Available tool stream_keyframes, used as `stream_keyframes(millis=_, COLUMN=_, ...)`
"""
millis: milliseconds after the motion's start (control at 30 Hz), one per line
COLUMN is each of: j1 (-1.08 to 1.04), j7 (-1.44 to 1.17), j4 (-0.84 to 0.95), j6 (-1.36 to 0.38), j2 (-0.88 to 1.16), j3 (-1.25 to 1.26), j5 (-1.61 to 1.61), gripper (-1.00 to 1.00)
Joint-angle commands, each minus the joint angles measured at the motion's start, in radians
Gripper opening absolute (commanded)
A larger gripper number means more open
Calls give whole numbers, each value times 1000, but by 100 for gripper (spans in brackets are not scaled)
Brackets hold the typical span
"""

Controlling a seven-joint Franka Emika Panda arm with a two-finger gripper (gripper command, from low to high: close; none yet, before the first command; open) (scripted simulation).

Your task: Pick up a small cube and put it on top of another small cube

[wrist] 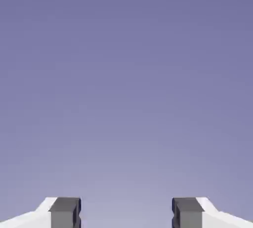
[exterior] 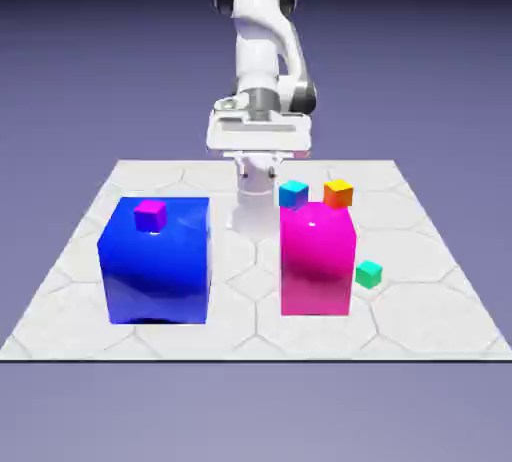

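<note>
Exterior view: open, empty hand (exterior: 258, 172) above the pale table (exterior: 400, 320).

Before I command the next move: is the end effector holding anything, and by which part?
Nothing is held; the end effector is open, only backdrop between its tips.

No legible txt or nos. in either view.

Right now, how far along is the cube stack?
Nothing stacked: magenta, cyan, orange and green cubes all show separately. Gripper open, nothing between its fingertips. Left: pick a cube, place it on another.
</note>
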Motion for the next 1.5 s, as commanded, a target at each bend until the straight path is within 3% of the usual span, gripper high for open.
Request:
stream_keyframes(millis=0, j1=15, j7=13, j4=19, j6=-31, j2=36, j3=26, j5=-21, gripper=0)
stream_keyframes(millis=433, j1=204, j7=180, j4=267, j6=-435, j2=507, j3=357, j5=-294, gripper=0)
stream_keyframes(millis=867, j1=264, j7=219, j4=545, j6=-955, j2=958, j3=479, j5=-155, gripper=0)
stream_keyframes(millis=933, j1=261, j7=216, j4=549, j6=-964, j2=963, j3=474, j5=-143, gripper=0)
stream_keyframes(millis=1067, j1=293, j7=266, j4=491, j6=-803, j2=1077, j3=416, j5=-219, gripper=0)
stream_keyframes(millis=1100, j1=293, j7=266, j4=491, j6=-803, j2=1077, j3=416, j5=-219, gripper=-100)
stream_keyframes(millis=1467, j1=182, j7=169, j4=582, j6=-1099, j2=743, j3=489, j5=-23, gripper=-100)
